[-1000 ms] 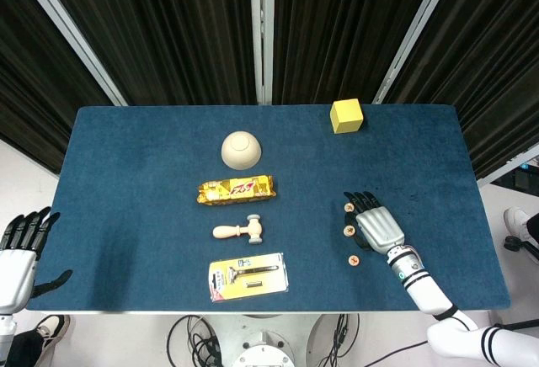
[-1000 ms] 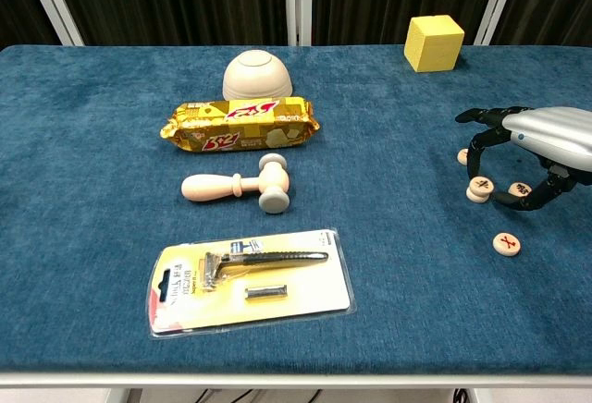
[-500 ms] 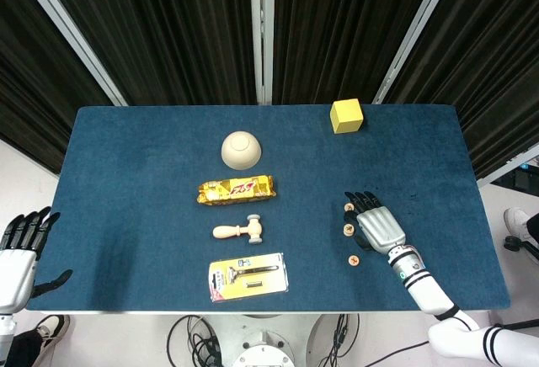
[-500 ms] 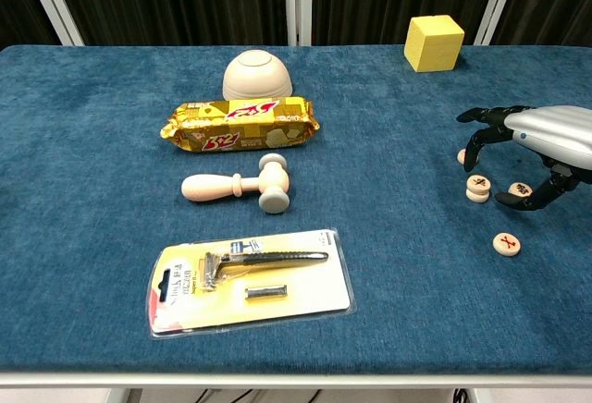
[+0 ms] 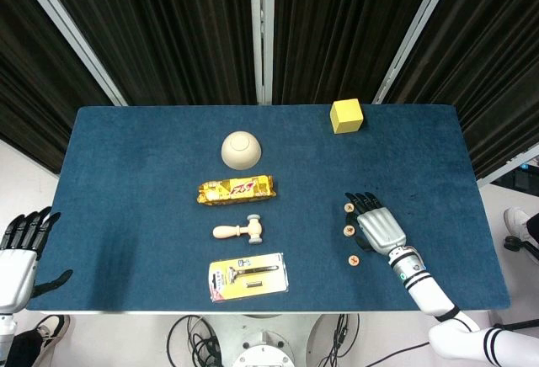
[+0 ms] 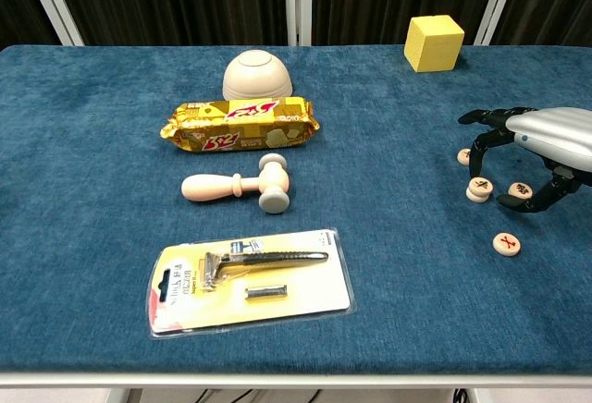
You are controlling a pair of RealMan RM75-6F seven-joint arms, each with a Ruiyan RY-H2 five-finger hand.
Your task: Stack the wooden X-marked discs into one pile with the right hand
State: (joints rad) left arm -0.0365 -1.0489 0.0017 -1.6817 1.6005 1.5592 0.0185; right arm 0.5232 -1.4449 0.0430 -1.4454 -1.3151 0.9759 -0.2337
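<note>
Several small wooden X-marked discs lie at the table's right. One disc (image 6: 465, 155) is farthest back. A short pile of discs (image 6: 479, 189) sits in front of it, also seen from above as the pile (image 5: 347, 231). Another disc (image 6: 520, 189) lies under my right hand's palm, close to the thumb. The nearest disc (image 6: 506, 244) lies alone toward the front edge. My right hand (image 6: 541, 149) arches over the discs, palm down, fingers spread and curved, holding nothing. My left hand (image 5: 21, 245) hangs off the table's front left corner with its fingers apart.
A yellow cube (image 6: 433, 42) stands at the back right. A cream bowl (image 6: 257, 74) lies upside down, with a yellow snack packet (image 6: 242, 124), a wooden mallet (image 6: 240, 186) and a packaged razor (image 6: 250, 278) in a line in front of it.
My right hand has stayed in place beside the pile. The discs and the left hand have not moved.
</note>
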